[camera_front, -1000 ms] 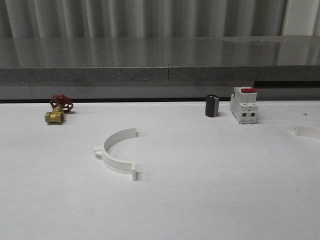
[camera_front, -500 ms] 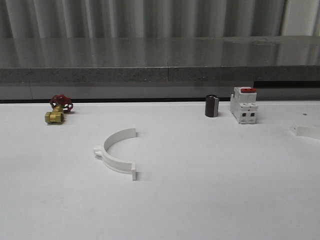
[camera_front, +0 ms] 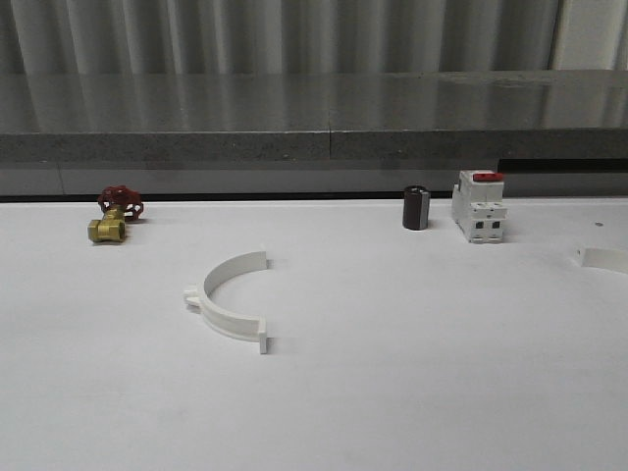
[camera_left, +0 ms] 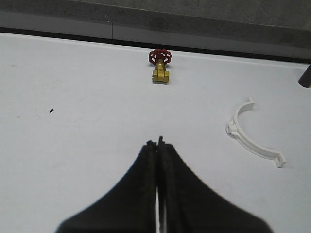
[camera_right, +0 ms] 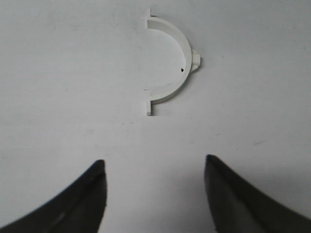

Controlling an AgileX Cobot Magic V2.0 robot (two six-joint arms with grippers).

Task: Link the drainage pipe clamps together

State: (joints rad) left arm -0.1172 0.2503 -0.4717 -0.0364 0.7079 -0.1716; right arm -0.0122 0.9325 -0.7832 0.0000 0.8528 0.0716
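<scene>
One white half-ring drainage pipe clamp (camera_front: 234,265) lies flat on the white table, left of centre, its open side facing right. It also shows in the left wrist view (camera_left: 243,143), off to the side of my left gripper (camera_left: 157,141), which is shut on nothing above bare table. A second clamp (camera_front: 603,258) lies at the table's right edge, cut off by the frame. In the right wrist view a clamp (camera_right: 184,53) lies ahead of my right gripper (camera_right: 154,162), which is open and apart from it.
A brass valve with a red handwheel (camera_front: 116,216) (camera_left: 160,65) sits at the back left. A dark cylinder (camera_front: 416,208) and a white breaker with a red switch (camera_front: 479,208) stand at the back right. A grey ledge runs behind the table.
The visible end of the clamp at the right edge sits slightly further right in the front view. The left clamp and the other objects have not moved.
</scene>
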